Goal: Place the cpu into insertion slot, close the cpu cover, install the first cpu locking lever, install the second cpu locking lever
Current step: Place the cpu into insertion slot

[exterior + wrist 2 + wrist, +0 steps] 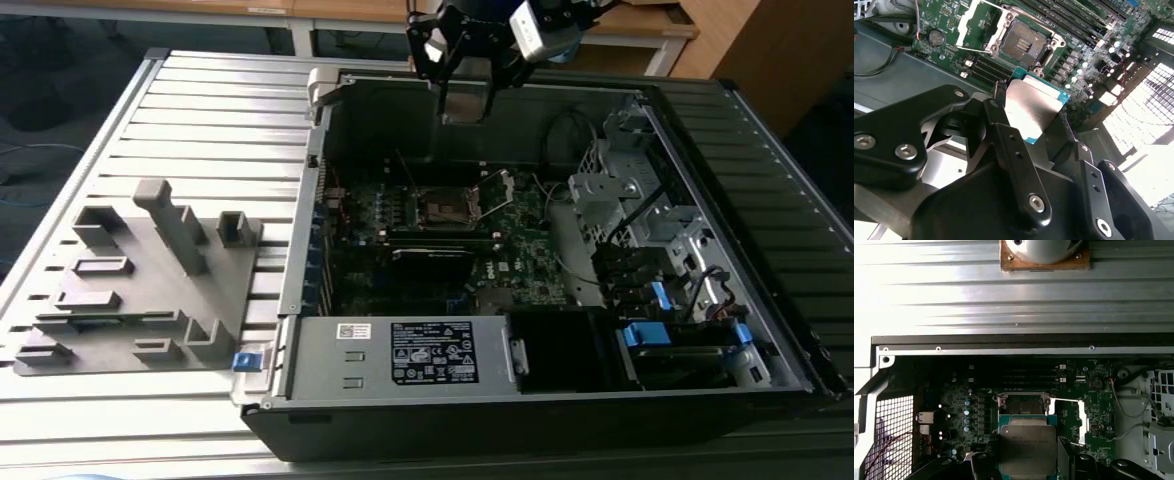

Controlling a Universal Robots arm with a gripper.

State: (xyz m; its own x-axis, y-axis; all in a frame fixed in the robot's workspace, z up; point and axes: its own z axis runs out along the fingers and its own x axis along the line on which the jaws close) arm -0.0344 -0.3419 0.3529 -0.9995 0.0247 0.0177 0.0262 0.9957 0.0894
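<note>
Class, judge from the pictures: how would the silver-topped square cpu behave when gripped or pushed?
The flat square silver-topped cpu is probably stiff: its metal lid looks flat in the gripper. Its smooth top may be slippery. Thin, so likely light, unlikely to roll.

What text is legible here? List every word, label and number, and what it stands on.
Power supply label: print too small to read.
White sticker beside it: blurred, unreadable.
cpu top, held in the claw: marking too faint to read.
</note>
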